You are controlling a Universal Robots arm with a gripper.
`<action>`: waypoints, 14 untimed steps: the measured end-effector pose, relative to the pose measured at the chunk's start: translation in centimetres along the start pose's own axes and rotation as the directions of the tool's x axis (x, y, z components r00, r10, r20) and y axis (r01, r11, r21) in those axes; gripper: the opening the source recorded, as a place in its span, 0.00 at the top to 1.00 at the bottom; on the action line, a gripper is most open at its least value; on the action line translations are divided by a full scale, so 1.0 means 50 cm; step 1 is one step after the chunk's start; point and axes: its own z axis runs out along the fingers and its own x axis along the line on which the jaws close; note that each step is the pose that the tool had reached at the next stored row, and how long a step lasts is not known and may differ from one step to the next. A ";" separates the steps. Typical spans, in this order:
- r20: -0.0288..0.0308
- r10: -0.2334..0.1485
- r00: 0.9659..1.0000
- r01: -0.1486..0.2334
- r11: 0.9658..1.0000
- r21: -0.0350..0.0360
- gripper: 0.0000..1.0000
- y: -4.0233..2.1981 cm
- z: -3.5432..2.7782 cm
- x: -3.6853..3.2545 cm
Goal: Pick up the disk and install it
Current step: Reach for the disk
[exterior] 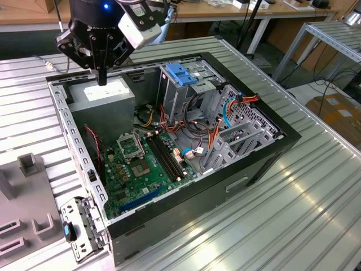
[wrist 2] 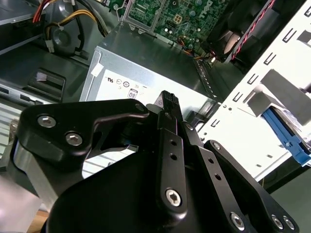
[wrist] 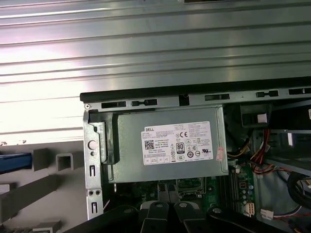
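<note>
My gripper (exterior: 102, 78) hangs just above the grey power supply box (exterior: 101, 97) in the back corner of the open computer case (exterior: 265, 164). Its black fingers are shut together and hold nothing. In the second wrist view the gripper (wrist 2: 169, 99) points down at that box's white sticker (wrist 2: 121, 87). Of the disk I see only a bright blue rail (wrist 2: 287, 138), lying outside the case wall among the grey blocks of a fixture. In the first wrist view the disk (wrist: 14, 162) is a blue strip at the picture's edge, apart from the gripper.
Inside the case are the green motherboard (exterior: 141, 164), loose red and orange cables (exterior: 208, 135) and a metal drive cage with a blue bracket (exterior: 180, 73) on top. A grey fixture (exterior: 25, 197) stands at the exterior view's left. A small blue latch (exterior: 69, 231) sits on a bracket there.
</note>
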 end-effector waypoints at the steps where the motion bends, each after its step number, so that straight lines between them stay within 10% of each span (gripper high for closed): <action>1: -0.001 0.000 1.000 0.000 1.000 0.000 0.89 0.000 0.000 0.000; 14: -0.007 0.000 1.000 0.000 1.000 0.001 0.89 0.000 0.001 0.003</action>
